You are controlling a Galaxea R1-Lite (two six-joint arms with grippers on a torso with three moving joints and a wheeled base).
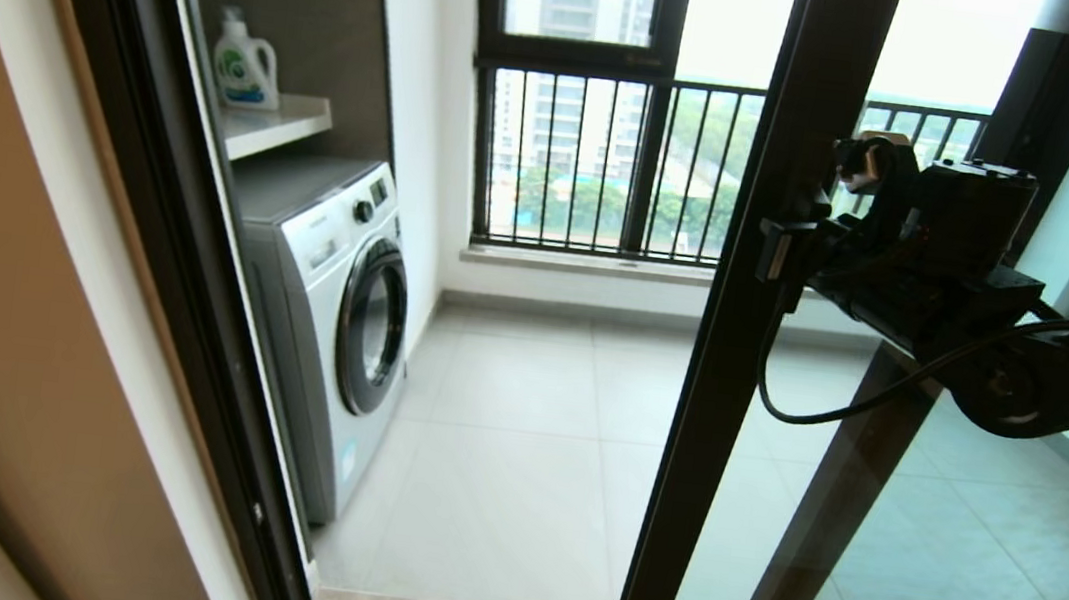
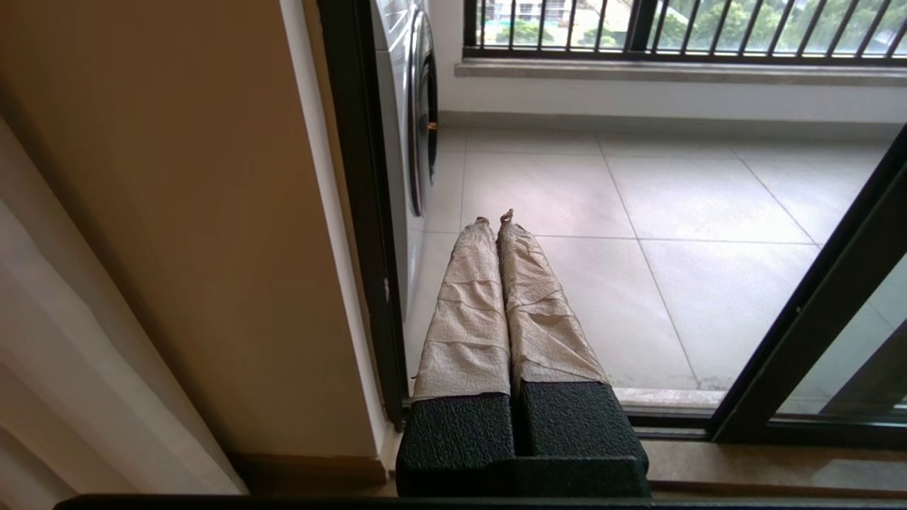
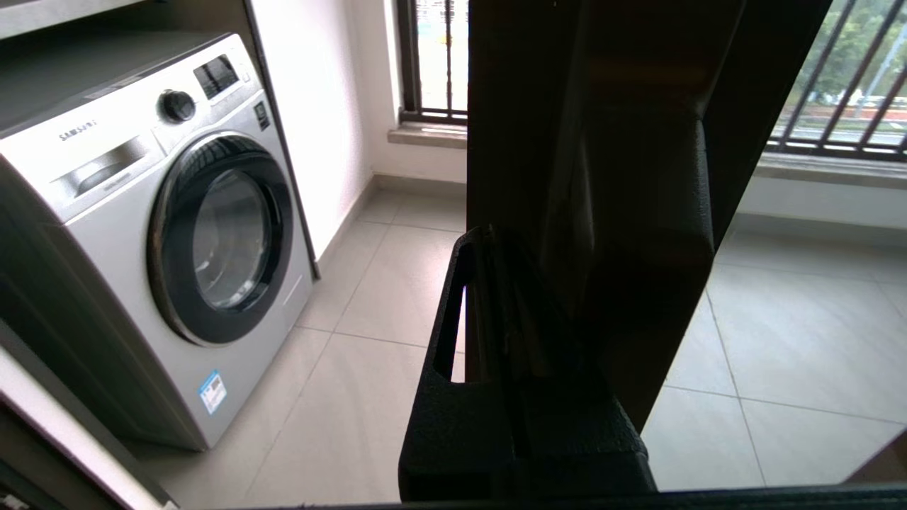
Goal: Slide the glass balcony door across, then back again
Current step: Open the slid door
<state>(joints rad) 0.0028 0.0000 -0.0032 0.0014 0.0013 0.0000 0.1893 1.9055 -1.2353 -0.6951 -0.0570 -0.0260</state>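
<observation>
I see the glass balcony door [image 1: 739,364] standing partway across the opening, its dark upright right of centre in my head view, with open doorway to its left. The right pincer [image 1: 781,253] is up against that upright at mid-height; my right wrist view shows its black fingers [image 3: 453,340] alongside the frame [image 3: 602,177], but I cannot tell whether they are clamped on anything. Only the left wrist view shows the left pincer [image 2: 496,219], held level well above the door track, its tape-wrapped fingers pressed together on nothing. Beyond the threshold are the washing machine [image 1: 341,318], a detergent bottle [image 1: 245,61] on the shelf above, and the barred window [image 1: 610,168].
</observation>
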